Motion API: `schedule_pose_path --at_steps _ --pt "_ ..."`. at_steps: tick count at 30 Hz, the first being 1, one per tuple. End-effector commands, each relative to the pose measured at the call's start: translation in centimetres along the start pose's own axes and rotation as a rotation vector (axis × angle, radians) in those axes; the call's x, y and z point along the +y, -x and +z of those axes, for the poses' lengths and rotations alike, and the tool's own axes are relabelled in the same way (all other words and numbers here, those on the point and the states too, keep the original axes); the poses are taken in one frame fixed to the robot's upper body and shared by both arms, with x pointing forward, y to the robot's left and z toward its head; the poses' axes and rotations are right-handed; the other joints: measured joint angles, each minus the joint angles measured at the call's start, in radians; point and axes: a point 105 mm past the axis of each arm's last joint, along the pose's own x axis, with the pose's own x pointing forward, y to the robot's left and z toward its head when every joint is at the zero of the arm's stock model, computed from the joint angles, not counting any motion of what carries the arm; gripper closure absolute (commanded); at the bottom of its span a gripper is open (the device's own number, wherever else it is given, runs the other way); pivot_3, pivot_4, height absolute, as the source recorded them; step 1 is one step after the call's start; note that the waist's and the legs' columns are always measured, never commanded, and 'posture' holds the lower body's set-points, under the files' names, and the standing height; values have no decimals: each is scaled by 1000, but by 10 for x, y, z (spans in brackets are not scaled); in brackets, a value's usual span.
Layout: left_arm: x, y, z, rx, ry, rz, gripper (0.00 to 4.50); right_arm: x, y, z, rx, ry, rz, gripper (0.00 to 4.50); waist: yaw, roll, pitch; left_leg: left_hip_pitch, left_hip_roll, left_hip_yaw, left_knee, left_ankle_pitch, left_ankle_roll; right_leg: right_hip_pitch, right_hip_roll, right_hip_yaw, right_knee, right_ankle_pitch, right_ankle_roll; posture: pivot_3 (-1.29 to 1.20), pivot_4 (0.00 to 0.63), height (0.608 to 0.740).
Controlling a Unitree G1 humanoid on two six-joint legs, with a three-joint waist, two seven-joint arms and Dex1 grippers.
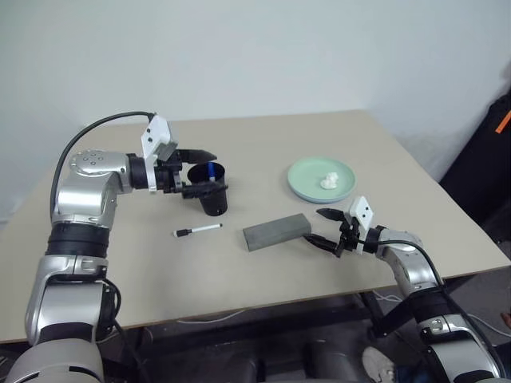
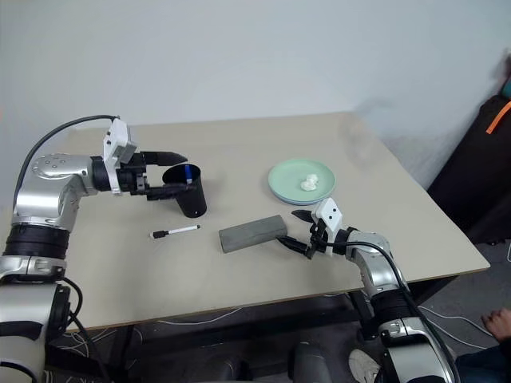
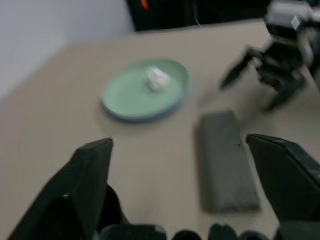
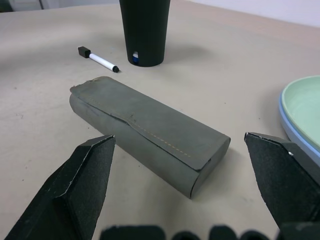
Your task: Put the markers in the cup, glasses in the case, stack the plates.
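Left gripper [image 1: 201, 171]: fingers spreading apart, holding nothing, hovering at the cup's rim.
Cup [image 1: 212, 191]: standing just beside that gripper, blue-capped marker [image 1: 210, 170] sitting inside.
Black-capped marker [image 1: 197, 230]: lying on the table [image 1: 263, 152] below the left gripper.
Right gripper [image 1: 323, 228]: fingers standing apart, empty.
Case [image 1: 275, 230]: lying closed just ahead of the right gripper.
Plates [image 1: 319, 180]: sitting stacked beyond it, green on blue, a white lump [image 1: 328, 181] on top.

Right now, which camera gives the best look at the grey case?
The right wrist view: the case lies close in front, shut, its flap seam plain. The left wrist view shows it blurred beside the plates. Both head views show it small, between the black-capped marker and the right hand.
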Motion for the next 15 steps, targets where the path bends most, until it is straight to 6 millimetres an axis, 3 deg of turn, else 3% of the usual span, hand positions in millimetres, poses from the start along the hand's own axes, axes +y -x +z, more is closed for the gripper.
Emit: schedule_pose_path --at_steps 1,4,8,15 --pt "-8 6 -19 175 -33 -80 44 -5 0 14 -36 43 -8 0 -8 0 0 0 0 1 0 0 0 0 0 0 0 0 0 0 0 728" --pt "-7 12 -48 357 -49 -97 44 -6 -1 15 -36 44 -8 0 -9 0 0 1 1 3 0 0 0 0 0 2 0 0 0 0 0 728" --pt "2 18 -69 498 -72 -79 44 -7 -2 15 -37 45 -8 0 -9 -1 1 2 2 5 0 0 0 0 0 2 0 -1 -2 0 0 728" --pt "18 14 -87 639 -77 -37 44 -6 -3 15 -37 43 -4 0 -5 -3 1 1 1 5 0 -1 1 -1 -1 2 -1 0 0 0 0 728"
